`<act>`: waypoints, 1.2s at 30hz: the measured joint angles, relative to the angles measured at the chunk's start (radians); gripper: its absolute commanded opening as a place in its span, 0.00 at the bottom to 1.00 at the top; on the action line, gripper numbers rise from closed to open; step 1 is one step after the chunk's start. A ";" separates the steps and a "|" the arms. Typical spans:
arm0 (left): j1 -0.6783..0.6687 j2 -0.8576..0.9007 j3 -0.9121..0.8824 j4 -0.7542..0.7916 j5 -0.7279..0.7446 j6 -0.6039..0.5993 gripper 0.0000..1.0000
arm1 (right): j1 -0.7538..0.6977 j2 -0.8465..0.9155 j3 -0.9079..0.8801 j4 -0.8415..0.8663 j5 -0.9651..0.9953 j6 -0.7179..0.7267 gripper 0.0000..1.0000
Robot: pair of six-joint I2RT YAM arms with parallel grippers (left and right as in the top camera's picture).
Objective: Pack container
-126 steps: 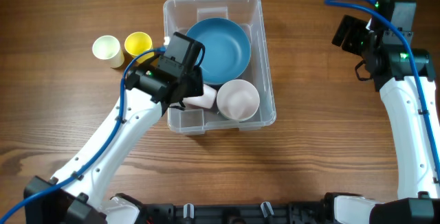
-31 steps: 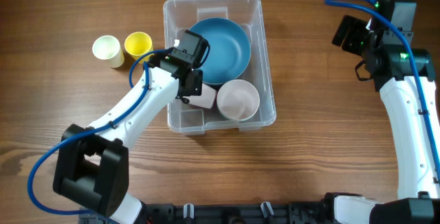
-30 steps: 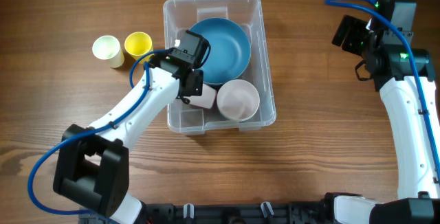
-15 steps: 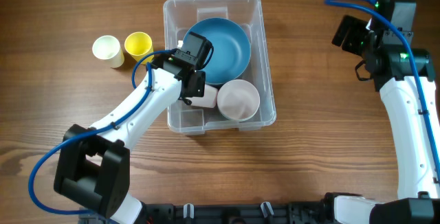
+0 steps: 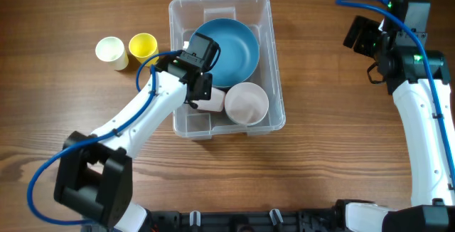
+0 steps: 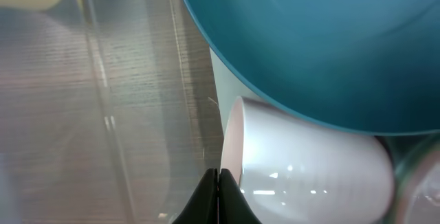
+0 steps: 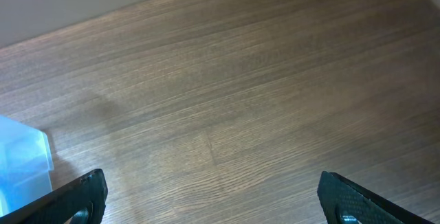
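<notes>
**benchrat:** where r u at w/ the packing? what's next?

**me:** mid-job imo. The container (image 5: pixel 266 8) sits mid-table (image 5: pixel 341 154). My left claw (image 6: pixel 217 191) is down inside it by the left wall. Jaws are pinched together w/ nothing I can see between them. The tips are right at the rim of a white cup (image 6: pixel 309 176) lying on its side. That one looks placed to me. So next move prob = lift the left claw straight up and out w/o knocking the blue bowl (image 5: pixel 231 43) that's right beside the cup. After that, spread the jaws and go for the cups sitting outside.

**benchrat:** right side doing anything?

**me:** nah. Right claw (image 7: pixel 213 195) is spread wide over bare table, well off to the right of the container, holding zip.

**benchrat:** count pls

**me:** 1 container. Inside it:
- 1 blue bowl
- 1 white bowl (image 5: pixel 247 102), upright next to the tipped cup
- 1 white cup

So 3 items in. Not yet packed: 1 yellow cup (image 5: pixel 143 45) + 1 cream cup (image 5: pixel 109 48). They're side by side, touching or v close, can't tell which, just left of the container. Totals: 2 bowls, 3 cups.
</notes>
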 measured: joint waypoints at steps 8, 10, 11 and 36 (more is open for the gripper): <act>0.000 -0.052 0.002 0.000 0.018 0.000 0.04 | 0.000 0.000 0.000 0.000 0.000 0.000 1.00; 0.000 -0.052 0.002 0.000 0.015 0.000 0.04 | 0.000 0.000 0.000 0.000 0.000 0.000 1.00; 0.000 -0.053 0.002 0.000 0.007 -0.001 0.04 | 0.000 0.000 0.000 0.000 0.000 0.000 1.00; 0.000 -0.009 0.002 -0.038 -0.051 -0.052 0.04 | 0.000 0.000 0.000 0.000 0.000 0.000 1.00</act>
